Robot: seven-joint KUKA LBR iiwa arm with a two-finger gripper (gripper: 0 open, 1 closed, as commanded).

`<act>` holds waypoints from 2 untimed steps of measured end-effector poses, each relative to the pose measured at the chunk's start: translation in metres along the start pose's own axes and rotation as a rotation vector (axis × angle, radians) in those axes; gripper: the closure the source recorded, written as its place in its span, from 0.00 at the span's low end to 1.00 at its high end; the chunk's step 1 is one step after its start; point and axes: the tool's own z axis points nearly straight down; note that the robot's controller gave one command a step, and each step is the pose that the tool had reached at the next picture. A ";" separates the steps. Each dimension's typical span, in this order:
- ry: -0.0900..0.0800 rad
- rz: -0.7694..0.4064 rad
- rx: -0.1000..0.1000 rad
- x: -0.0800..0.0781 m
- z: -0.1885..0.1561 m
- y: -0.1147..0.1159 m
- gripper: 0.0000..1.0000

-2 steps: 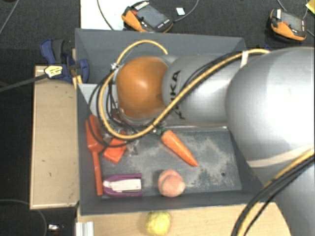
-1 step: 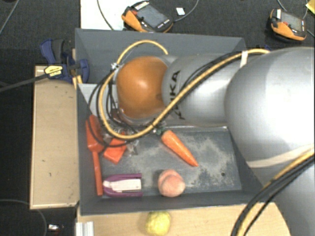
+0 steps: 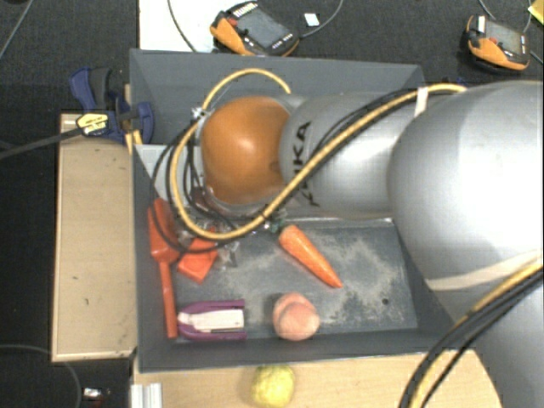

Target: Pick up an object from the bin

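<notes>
In the camera view, the grey metal bin (image 3: 348, 76) is seen from above, and the silver robot arm (image 3: 476, 185) is reached into it from the right. The wrist is capped by a rounded orange cover (image 3: 242, 147), which is held over the left part of the bin. The gripper (image 3: 202, 224) is largely hidden beneath this cover; how far it is open cannot be told, and nothing can be seen to be held by it.

Just below the gripper, near the left wall, a small orange wedge-shaped block (image 3: 195, 265) is lain on the floor, and touching it on the left a long red-orange plastic utensil (image 3: 162, 266) is stretched along the wall. These two are the things nearest the gripper.

To the right, an orange tapered toy carrot (image 3: 311, 257) is laid slantwise on the bare floor. Near the front wall a pink-peach round ball (image 3: 296, 317) is set, and to its left a purple and white flat packet (image 3: 212, 320).
</notes>
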 end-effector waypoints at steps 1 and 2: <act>-0.003 0.005 0.002 -0.001 -0.042 -0.001 1.00; -0.001 0.011 -0.002 -0.001 -0.040 0.000 1.00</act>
